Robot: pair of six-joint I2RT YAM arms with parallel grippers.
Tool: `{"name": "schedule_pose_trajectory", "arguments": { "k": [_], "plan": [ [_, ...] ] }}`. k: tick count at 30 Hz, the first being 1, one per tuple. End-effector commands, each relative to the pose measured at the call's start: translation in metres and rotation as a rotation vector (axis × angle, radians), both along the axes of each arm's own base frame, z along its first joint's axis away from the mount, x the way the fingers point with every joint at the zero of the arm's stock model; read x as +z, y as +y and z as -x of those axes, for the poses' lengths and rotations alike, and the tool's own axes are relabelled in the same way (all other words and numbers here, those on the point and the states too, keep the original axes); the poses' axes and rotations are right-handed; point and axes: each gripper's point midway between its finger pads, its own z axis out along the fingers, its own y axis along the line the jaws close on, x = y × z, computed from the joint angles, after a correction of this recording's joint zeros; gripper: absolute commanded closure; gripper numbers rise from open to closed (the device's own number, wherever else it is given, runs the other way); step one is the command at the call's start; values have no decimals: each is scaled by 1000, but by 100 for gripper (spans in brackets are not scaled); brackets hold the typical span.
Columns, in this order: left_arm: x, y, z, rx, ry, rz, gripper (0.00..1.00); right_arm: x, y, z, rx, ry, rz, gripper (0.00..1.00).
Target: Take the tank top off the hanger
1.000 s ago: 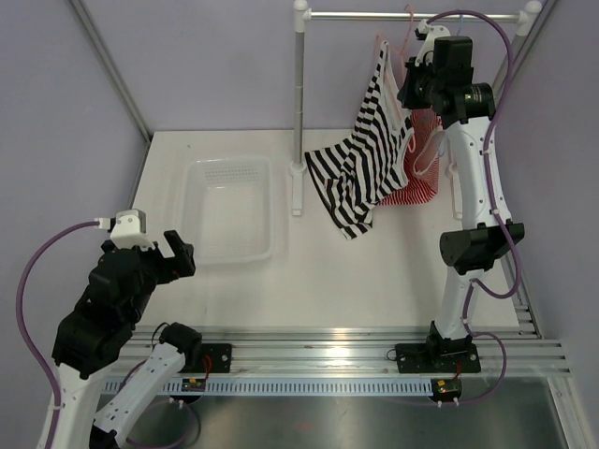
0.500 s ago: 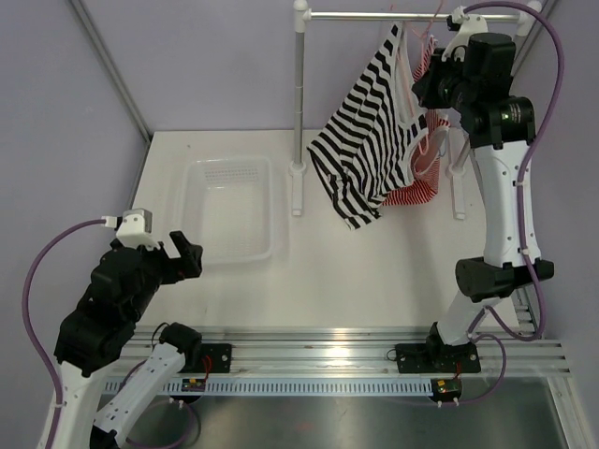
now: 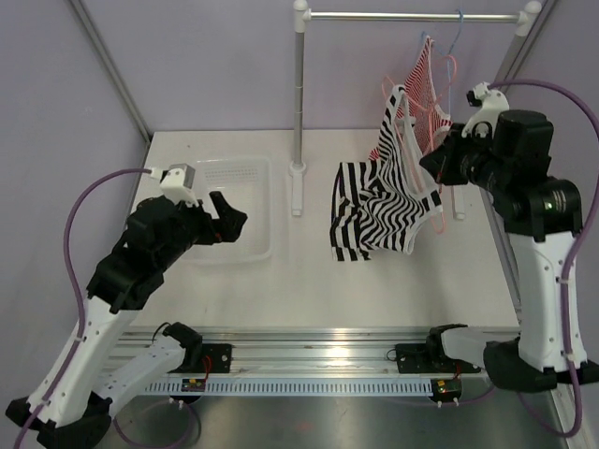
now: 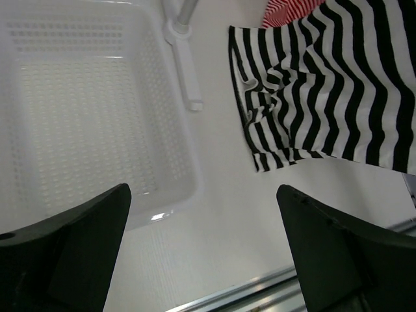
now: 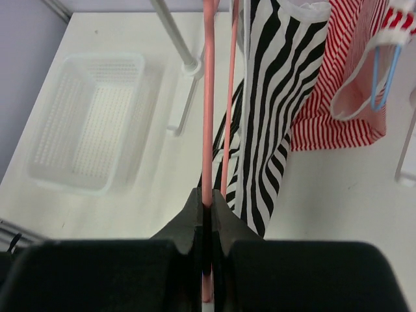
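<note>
Got hanger (image 5: pixel 208 97) clamped tight in right gripper (image 5: pixel 208 198), off rail (image 3: pixel 402 15), tank top (image 3: pixel 379 210) on it dangling above table (image 3: pixel 309 281). Got left gripper (image 4: pixel 203 242) gaping wide, empty. Next probably: grab hem, tug downward

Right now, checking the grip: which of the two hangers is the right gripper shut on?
The pink hanger carrying the black-and-white tank top, pinched in the right gripper. The light-blue hanger hangs on the rail, ungripped.

Overhead camera: high behind arms, facing down. Wrist cameras: close, looking ahead of left gripper (image 4: pixel 201 195) and right gripper (image 5: pixel 207 198). Shared: black-and-white striped fabric tank top (image 3: pixel 374 220).
</note>
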Motion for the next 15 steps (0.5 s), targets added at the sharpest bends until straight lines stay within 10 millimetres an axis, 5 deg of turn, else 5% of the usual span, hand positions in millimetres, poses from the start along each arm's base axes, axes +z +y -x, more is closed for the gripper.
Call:
{"name": "schedule_pose_trajectory", "arguments": {
  "k": [1,2,3,5,7,9,10,15],
  "plan": [
    [57,-44,-19,-77,-139,109,1,8,8,66,83,-36,-61,100],
    [75,-66,-10,-142,-169,115,1,7,6,75,84,-38,-60,100],
    [68,-78,-25,-107,-161,51,1,-1,5,82,79,-19,-70,100],
    [94,-111,-18,-149,-225,48,1,-1,5,111,98,-34,-86,100],
    [94,-147,-25,-205,-241,5,1,-5,2,134,104,-38,-93,100],
    [125,-175,-21,-267,-315,43,1,-9,2,146,109,-37,-105,100],
    [117,-196,-27,-292,-311,16,1,-9,5,158,134,-44,-116,100],
    [149,-249,-30,-381,-400,20,1,-16,11,180,180,-38,-147,100]
  ]
}}
